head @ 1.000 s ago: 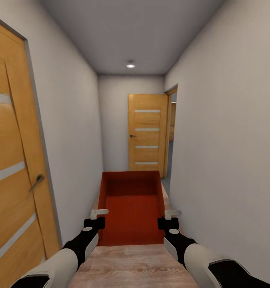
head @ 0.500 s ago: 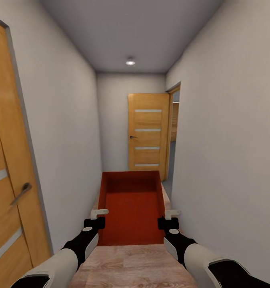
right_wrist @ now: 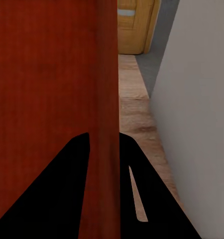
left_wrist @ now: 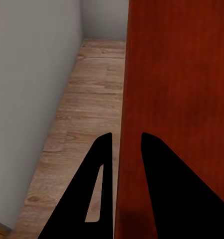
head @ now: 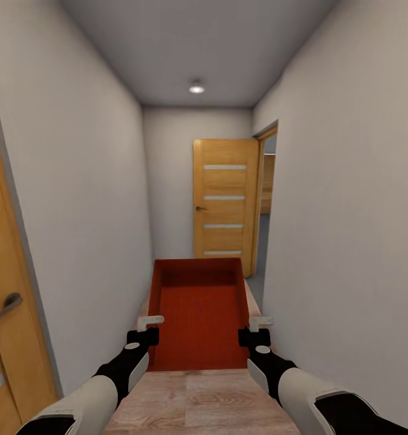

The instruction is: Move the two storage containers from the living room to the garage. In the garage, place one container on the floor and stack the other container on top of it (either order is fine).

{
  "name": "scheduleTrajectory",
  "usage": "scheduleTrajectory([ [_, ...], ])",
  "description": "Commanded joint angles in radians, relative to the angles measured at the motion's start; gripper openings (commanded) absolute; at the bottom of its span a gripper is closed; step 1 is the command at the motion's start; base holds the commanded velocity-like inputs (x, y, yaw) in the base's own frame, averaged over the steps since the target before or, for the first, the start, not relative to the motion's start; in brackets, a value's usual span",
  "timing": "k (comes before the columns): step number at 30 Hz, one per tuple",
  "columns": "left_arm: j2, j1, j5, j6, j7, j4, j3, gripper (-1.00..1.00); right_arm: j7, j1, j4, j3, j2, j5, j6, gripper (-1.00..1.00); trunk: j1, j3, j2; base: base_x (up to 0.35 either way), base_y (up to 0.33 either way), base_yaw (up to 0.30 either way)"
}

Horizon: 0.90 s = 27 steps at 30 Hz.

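One orange-red open-top storage container hangs level in front of me over the wood-plank floor of a narrow corridor. My left gripper is shut on its left side wall and my right gripper on its right side wall. In the left wrist view the black fingers of the left gripper straddle the container's wall. In the right wrist view the right gripper pinches the container's rim the same way. The living room is out of view.
Pale walls close in on both sides. An orange-wood door with glass slats stands at the corridor's end beside an open doorway with grey floor beyond; I cannot tell if that is the garage. Another orange door is at my near left.
The camera has moved forward along the corridor: the near left door has slid toward the picture's left edge and the far door has grown slightly. Container and grippers hold the same pose.
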State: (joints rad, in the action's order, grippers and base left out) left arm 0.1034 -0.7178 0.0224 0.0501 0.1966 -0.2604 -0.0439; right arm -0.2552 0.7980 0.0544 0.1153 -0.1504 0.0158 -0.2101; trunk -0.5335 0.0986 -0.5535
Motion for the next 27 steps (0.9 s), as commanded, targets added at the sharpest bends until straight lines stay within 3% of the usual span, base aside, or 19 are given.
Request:
scheduleTrajectory([
  [1, -0.068, 0.000, 0.001, 0.004, 0.012, 0.005, -0.020, -1.00, -0.009, 0.001, 0.002, -0.023, 0.000, -0.004, -0.014, -1.00, -0.001, 0.000, 0.000, 0.329, 0.000, 0.000],
  [27, -0.068, 0.000, 0.001, 0.004, 0.012, 0.006, -0.022, -1.00, -0.009, 0.001, 0.002, -0.023, 0.000, -0.004, -0.014, -1.00, -0.001, 0.000, 0.000, 0.329, 0.000, 0.000],
])
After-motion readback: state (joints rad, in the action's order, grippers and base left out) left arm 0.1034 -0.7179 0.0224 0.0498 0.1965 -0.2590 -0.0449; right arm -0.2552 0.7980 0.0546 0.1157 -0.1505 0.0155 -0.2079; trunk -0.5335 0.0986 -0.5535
